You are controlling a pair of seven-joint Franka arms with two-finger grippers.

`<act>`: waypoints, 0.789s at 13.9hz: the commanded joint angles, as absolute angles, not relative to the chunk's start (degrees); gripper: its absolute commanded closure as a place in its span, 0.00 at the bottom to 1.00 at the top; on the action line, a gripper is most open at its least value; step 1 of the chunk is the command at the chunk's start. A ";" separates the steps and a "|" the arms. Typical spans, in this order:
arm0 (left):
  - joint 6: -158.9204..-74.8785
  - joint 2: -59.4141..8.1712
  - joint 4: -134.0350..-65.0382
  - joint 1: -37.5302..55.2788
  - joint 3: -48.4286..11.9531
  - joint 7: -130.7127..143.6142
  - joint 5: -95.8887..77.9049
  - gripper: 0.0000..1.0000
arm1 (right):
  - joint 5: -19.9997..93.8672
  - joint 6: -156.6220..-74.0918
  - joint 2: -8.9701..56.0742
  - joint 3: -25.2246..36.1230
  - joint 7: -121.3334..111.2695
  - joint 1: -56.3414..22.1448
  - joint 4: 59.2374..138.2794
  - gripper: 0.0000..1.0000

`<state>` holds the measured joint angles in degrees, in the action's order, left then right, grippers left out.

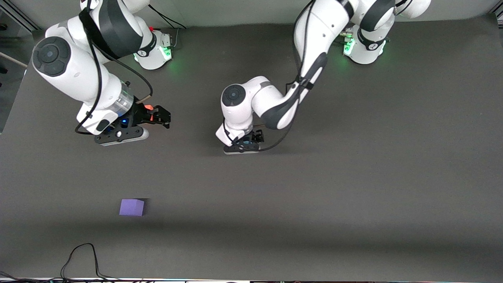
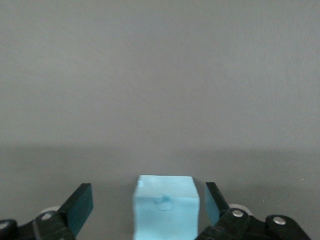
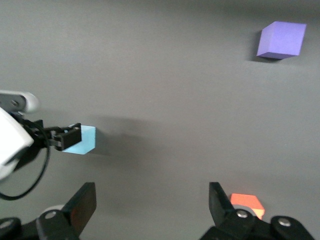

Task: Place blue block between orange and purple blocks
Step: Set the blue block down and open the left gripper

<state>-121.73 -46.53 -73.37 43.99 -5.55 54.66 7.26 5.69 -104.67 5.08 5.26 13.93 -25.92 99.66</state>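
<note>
Nearest my front camera lies the purple block (image 1: 132,207), flat on the dark table (image 1: 353,196) toward the right arm's end; my right wrist view shows it too (image 3: 281,40), alone and well apart from the other cubes.

Farther from the camera, near the table's middle, I see the left gripper (image 1: 248,144) lowered over the surface. In my left wrist view its jaws stand spread (image 2: 145,212), and the blue block (image 2: 165,206) sits on the table below them with a visible gap at each finger (image 2: 80,207), so nothing is pinched. The block's upper face carries a small dent. From the right wrist view the same block (image 3: 83,140) appears beside the left gripper's dark fingertips (image 3: 68,136), resting on the table. In the front view the block is hidden under the left wrist.

Farther still, toward the right arm's end, the right gripper (image 1: 155,118) hangs over the table and is moving. Its jaws are spread wide (image 3: 150,207) and hold nothing. The orange block (image 3: 247,203) lies on the table well below its fingers (image 3: 220,202); in the front view only an orange patch (image 1: 148,107) of it shows at the gripper.

The blue block lies apart from both the orange and the purple block.
</note>
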 commanded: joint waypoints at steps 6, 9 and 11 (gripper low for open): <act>-104.52 -27.18 -83.83 20.87 -7.65 29.75 -2.02 0.00 | 7.03 -105.38 14.22 5.45 29.41 -36.63 88.79 0.00; -98.54 -24.26 -85.17 9.35 -7.47 16.29 -1.85 0.00 | 6.77 -105.38 22.04 5.45 37.69 -42.87 80.88 0.00; -96.95 -22.16 -85.43 3.46 -7.03 8.65 -0.27 0.00 | 6.42 -105.38 25.99 5.45 41.73 -45.87 77.10 0.00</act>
<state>-98.38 -26.11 -82.30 8.03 -6.35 14.98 -0.75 6.33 -106.20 20.07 4.71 37.52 -43.50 84.42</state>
